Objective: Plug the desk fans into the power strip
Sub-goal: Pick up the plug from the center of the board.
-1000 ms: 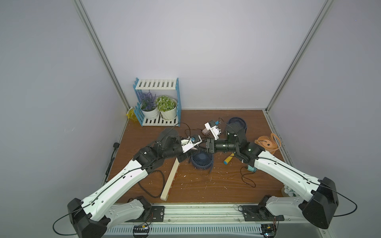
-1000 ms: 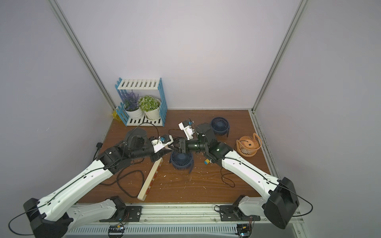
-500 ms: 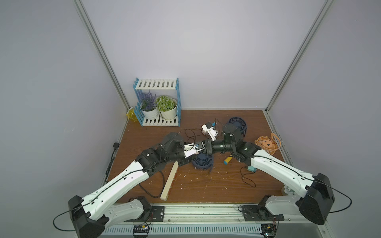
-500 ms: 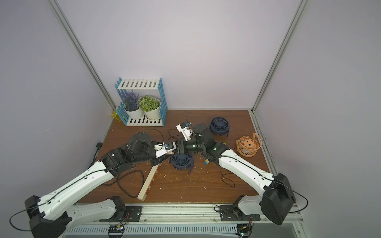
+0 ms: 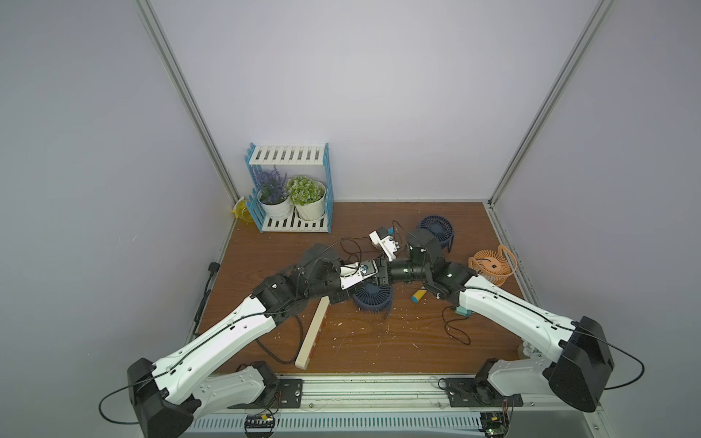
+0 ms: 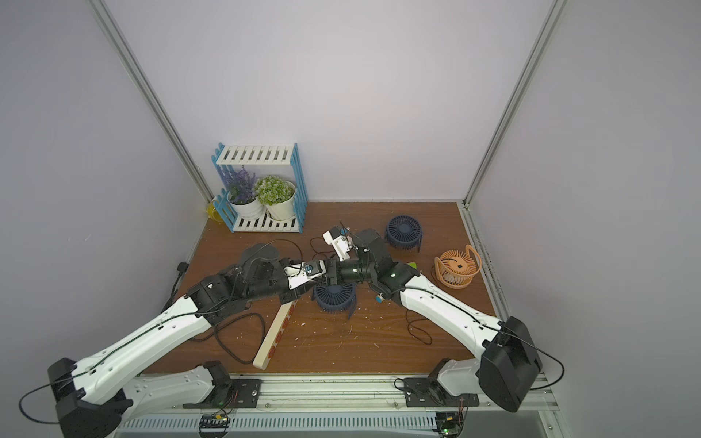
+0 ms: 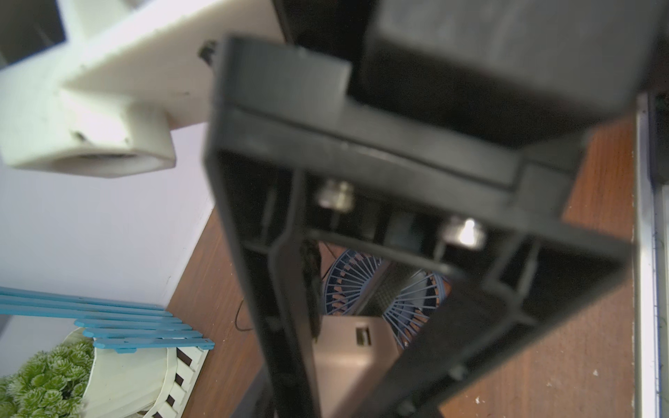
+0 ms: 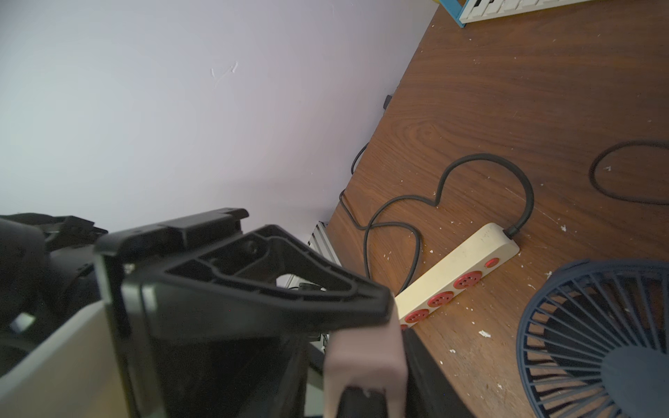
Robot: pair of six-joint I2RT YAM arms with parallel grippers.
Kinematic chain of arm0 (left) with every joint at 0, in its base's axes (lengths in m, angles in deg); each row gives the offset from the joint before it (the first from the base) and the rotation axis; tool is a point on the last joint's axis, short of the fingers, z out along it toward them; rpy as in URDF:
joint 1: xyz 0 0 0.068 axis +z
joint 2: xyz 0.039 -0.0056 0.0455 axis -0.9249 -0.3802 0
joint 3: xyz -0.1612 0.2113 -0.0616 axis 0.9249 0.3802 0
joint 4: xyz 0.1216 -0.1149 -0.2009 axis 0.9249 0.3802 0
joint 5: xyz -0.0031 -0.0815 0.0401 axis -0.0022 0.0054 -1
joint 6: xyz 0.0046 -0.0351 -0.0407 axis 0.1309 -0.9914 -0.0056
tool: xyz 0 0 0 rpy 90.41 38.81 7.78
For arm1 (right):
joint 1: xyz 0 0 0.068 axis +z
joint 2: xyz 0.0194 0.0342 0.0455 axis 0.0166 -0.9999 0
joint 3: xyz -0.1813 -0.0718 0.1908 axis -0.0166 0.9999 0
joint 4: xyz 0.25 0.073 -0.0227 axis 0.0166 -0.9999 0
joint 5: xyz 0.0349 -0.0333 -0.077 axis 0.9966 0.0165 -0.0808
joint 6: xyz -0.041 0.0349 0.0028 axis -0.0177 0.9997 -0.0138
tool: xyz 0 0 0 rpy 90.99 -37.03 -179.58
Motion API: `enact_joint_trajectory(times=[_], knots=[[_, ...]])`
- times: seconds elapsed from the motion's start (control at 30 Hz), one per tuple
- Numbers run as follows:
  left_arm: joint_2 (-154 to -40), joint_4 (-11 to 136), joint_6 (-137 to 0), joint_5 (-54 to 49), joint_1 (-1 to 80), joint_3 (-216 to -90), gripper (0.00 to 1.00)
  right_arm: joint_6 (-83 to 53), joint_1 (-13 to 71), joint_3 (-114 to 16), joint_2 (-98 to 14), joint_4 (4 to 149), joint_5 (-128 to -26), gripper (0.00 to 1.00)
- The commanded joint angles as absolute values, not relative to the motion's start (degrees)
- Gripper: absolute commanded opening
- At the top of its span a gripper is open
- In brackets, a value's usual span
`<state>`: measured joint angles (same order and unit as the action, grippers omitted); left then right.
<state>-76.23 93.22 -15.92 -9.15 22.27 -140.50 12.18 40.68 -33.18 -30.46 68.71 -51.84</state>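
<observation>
left end effector (image 5: 378, 275) neared power strip (image 5: 312, 334)

Centre of the worktop (image 5: 379, 352) is jammed. Both arms meet right over the navy fan (image 5: 373, 299), and the left arm (image 5: 246, 322) hangs over the far end of the power strip (image 5: 311, 337). Its black cord (image 8: 529, 201) loops along the left side. Socket side and the front-middle are open, just crumbs. Orange fan (image 5: 491, 263) crowds the right edge.
</observation>
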Motion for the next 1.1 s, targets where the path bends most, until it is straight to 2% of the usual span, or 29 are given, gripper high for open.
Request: enact_joint_trajectory(times=[0.0, 0.27, 0.47, 0.5, 0.53, 0.6, 0.67, 0.8, 0.9, 1.07], knots=[[-75.9, 90.5, -13.4, -11.1, 21.5, -139.7, 0.26, 10.9, 41.1, -33.8, -29.3, 67.5, -51.1, 0.43], [-75.3, 90.4, -12.7, -12.7, 21.5, -139.2, 0.26, 11.4, 41.1, -33.3, -29.6, 68.6, -49.5, 0.31], [-75.1, 90.4, -13.0, -12.2, 21.5, -138.8, 0.28, 11.5, 41.1, -32.7, -29.1, 69.8, -49.9, 0.11], [-75.1, 90.3, -13.7, -12.5, 21.6, -138.7, 0.32, 11.7, 41.1, -32.4, -29.0, 70.4, -50.2, 0.08], [-75.1, 90.3, -15.2, -13.1, 21.5, -138.7, 0.43, 11.8, 41.1, -32.0, -29.0, 71.1, -50.6, 0.06], [-74.8, 90.2, -21.1, -16.4, 21.6, -138.5, 0.73, 11.5, 40.9, -31.3, -28.3, 71.4, -52.2, 0.02], [-73.8, 90.2, -29.9, -21.6, 21.6, -137.4, 0.97, 10.4, 40.7, -30.6, -27.0, 70.4, -55.2, 0.00], [-71.3, 95.3, -51.1, -30.1, 21.6, -133.8, 0.99, 6.8, 40.3, -29.4, -23.9, 66.4, -63.3, 0.00], [-70.8, 103.1, -68.5, -32.7, 22.4, -131.7, 0.99, 5.6, 39.7, -28.5, -22.4, 65.6, -67.2, 0.00], [-71.5, 109.6, -87.6, -24.3, 28.4, -126.3, 0.98, 4.7, 39.6, -28.2, -22.2, 66.3, -68.6, 0.00]])
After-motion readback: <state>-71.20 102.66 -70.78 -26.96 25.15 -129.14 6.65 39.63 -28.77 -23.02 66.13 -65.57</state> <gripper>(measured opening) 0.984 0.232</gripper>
